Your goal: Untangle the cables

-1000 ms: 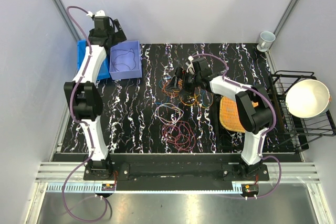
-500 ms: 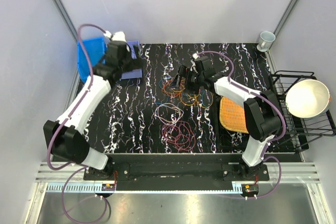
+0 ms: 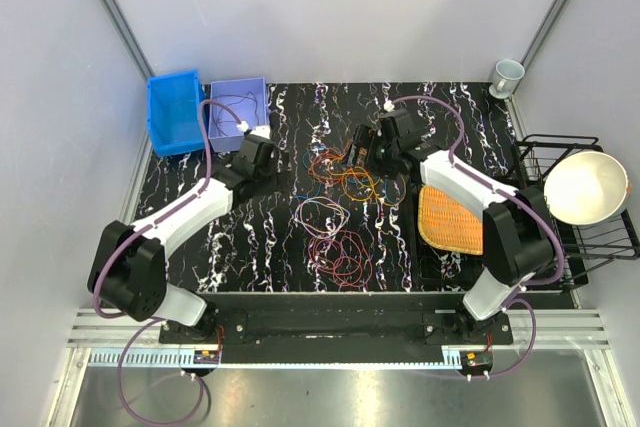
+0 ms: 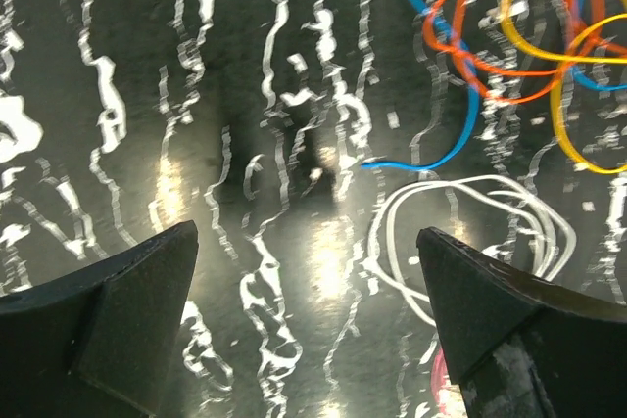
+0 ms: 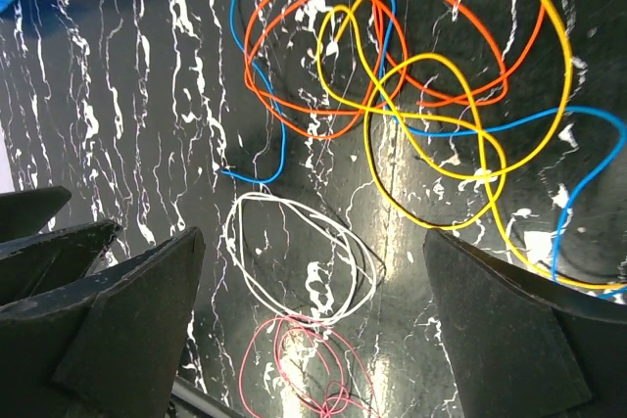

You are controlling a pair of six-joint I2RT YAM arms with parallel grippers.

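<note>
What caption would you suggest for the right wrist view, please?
Open right claw over tangled orange, yellow and blue cables; white loop nearby.

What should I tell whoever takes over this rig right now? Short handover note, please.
Left gripper: open, empty, just left of the cables.
Right gripper: open, empty, above the tangle.
Cables: orange cable, yellow cable and blue cable intertwined mid-table; white loop and magenta loop lie nearer the arms, outside that knot.
Done: white and magenta freed.
Left: separate orange, yellow, blue.
</note>
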